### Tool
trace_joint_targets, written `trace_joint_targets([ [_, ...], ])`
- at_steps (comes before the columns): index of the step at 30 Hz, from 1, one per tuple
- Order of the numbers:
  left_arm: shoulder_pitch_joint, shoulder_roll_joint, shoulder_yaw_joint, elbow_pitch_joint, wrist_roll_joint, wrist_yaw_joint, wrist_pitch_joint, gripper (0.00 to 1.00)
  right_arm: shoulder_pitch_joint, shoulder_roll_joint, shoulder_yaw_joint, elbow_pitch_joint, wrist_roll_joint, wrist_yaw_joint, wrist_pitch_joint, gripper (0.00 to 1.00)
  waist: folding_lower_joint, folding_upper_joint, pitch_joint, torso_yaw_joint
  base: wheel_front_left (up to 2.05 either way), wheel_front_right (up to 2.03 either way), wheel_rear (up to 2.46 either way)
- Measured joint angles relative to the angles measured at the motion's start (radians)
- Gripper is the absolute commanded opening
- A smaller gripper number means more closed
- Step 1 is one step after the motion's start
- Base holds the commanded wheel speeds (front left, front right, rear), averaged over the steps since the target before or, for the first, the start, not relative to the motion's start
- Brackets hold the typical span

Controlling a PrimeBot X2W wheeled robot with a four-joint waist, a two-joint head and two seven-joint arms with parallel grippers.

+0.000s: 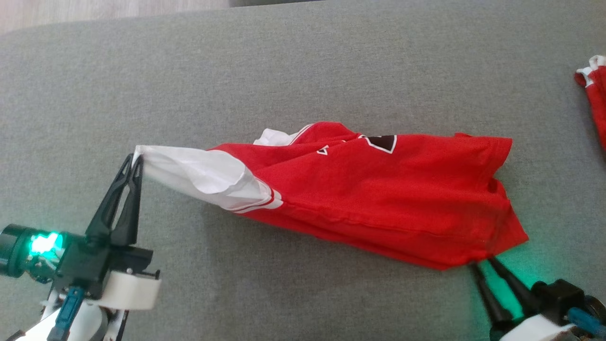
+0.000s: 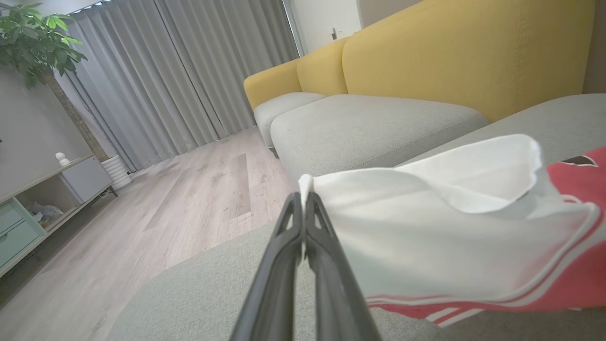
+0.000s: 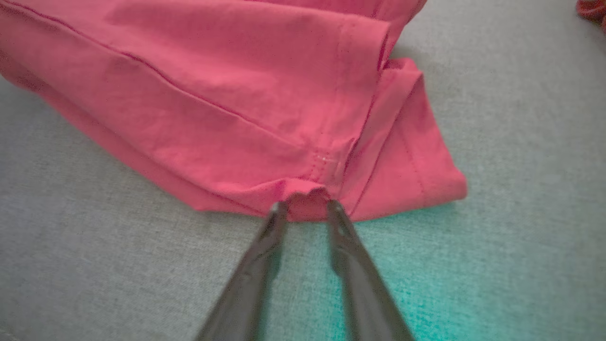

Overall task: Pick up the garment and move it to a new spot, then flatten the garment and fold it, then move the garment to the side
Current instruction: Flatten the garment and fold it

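Note:
A red garment with a white sleeve lies stretched lengthwise across the grey cushion. My left gripper is shut on the tip of that white sleeve, holding it slightly raised; the left wrist view shows the sleeve pinched at the gripper. My right gripper is at the garment's lower right hem corner. In the right wrist view its fingers stand apart, with a puckered bit of red hem lying between the tips of the gripper. Rumpled folds run along the garment's body.
Another red and white cloth lies at the cushion's right edge, also in the right wrist view. Wooden floor lies beyond the cushion's far left. The left wrist view shows a yellow sofa, curtains and a low cabinet.

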Motion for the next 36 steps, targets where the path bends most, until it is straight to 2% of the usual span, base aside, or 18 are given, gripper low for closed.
trace_joint_targets([
  [8,-0.001,-0.012,0.002,0.021,0.001,-0.004,-0.012,0.00,0.010,-0.125,0.086,-0.095,0.334,0.000,0.027,1.00,0.0000,0.0000,0.009,-0.006,0.00,0.00,0.00],
  [9,-0.001,-0.012,0.002,0.021,0.001,-0.004,-0.012,0.00,0.010,-0.125,0.086,-0.095,0.334,0.000,0.027,1.00,0.0000,0.0000,0.009,-0.006,0.00,0.00,0.00],
  [15,-0.003,-0.024,0.000,0.034,0.002,-0.012,-0.012,0.00,0.009,-0.191,0.143,-0.161,0.520,0.000,0.032,1.00,0.0000,0.0000,0.011,-0.008,0.00,0.00,0.00],
  [19,-0.011,-0.032,-0.002,0.040,0.002,-0.017,-0.012,0.00,0.005,-0.217,0.168,-0.153,0.552,0.000,0.020,1.00,0.0000,0.0000,0.011,-0.003,0.00,0.00,0.00],
  [32,-0.027,-0.045,-0.009,0.049,0.011,-0.022,-0.012,0.00,-0.073,-0.236,0.248,-0.060,0.601,0.000,-0.046,1.00,0.0000,0.0000,0.015,0.020,0.00,0.00,0.00],
  [34,-0.029,-0.046,-0.010,0.049,0.011,-0.022,-0.012,0.00,-0.079,-0.237,0.259,-0.050,0.606,0.000,-0.056,0.93,0.0000,0.0000,0.016,0.022,0.00,0.00,0.00],
  [35,-0.029,-0.046,-0.010,0.049,0.011,-0.022,-0.012,0.00,-0.080,-0.237,0.263,-0.047,0.607,0.000,-0.062,0.87,0.0000,0.0000,0.016,0.023,0.00,0.00,0.00],
  [36,-0.029,-0.046,-0.011,0.049,0.011,-0.022,-0.012,0.00,-0.080,-0.237,0.267,-0.042,0.609,0.000,-0.064,0.75,0.0000,0.0000,0.015,0.024,0.00,0.00,0.00],
])
